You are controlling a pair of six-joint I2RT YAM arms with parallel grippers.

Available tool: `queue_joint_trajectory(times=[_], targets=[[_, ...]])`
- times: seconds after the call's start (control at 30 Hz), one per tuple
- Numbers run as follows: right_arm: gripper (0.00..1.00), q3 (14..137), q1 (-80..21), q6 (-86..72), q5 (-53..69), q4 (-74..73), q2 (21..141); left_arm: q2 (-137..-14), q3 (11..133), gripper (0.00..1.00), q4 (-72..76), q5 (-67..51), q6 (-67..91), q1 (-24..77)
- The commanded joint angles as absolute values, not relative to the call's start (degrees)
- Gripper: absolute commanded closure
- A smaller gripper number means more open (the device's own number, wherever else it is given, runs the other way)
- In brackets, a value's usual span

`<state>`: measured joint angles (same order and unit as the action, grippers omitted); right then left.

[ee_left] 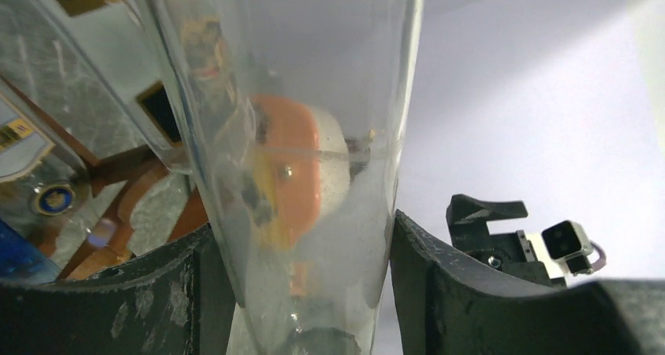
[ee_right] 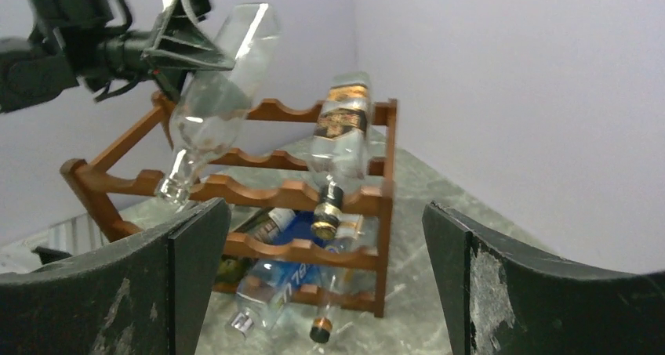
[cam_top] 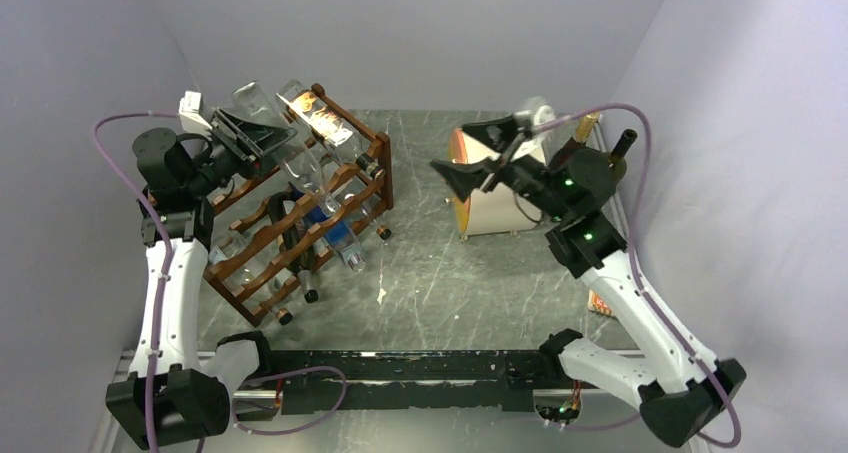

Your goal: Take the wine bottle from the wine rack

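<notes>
Two black jaws of the left gripper [ee_right: 192, 45] are clenched on the wine bottle [ee_right: 208, 108], a clear glass one; they take it near its broad base end, and in the left wrist view the glass fills the whole gap between the fingers [ee_left: 102, 292]. I judge the wide part was chosen because it gives the pads a firm seat and leaves the thin neck free to slide out. From the jaws the bottle slants away and down, base high and neck low. Its mouth hangs at the top front rail of the wine rack [ee_right: 259, 194]; whether it touches the wood I cannot tell. The tilt suggests the base has been raised out of its scalloped cradle and the neck is not yet drawn clear, so the lift looks about half done. Beyond the neck, to the side of the jaws, a black-and-gold labelled bottle [ee_right: 341, 128] lies on the same tier, near enough to be knocked if the held one swings. Below the grip, a blue-labelled bottle [ee_right: 282, 273] rests in a lower tier. Well apart from all this, the right gripper [cam_top: 472, 155] moves with its jaws released and spread wide, nothing between them; it faces the rack from in front of the cream drum [cam_top: 505, 208], most likely on its way to take the held bottle.
</notes>
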<state>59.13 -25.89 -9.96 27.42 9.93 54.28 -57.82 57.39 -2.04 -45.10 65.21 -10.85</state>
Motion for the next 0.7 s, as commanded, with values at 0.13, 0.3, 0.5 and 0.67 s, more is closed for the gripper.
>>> queue_joint_trajectory(times=[0.13, 0.3, 0.5, 0.67], targets=[[0.02, 65.1, -46.7, 21.0, 19.0, 5.4, 62.5, -60.3, 67.5, 0.93, -11.5, -54.1, 53.0, -1.9], [0.06, 64.4, -51.7, 38.4, 25.0, 1.9, 63.4, -61.1, 67.2, 0.93, -16.3, -53.6, 48.3, 3.0], [0.08, 62.0, -62.4, 64.6, 16.5, -5.4, 62.7, -61.8, 65.1, 0.93, -17.7, -54.9, 48.3, 4.7], [0.07, 61.7, -72.4, 77.1, 0.1, -6.1, 66.5, -62.5, 65.3, 0.93, -19.1, -55.5, 48.3, 5.1]])
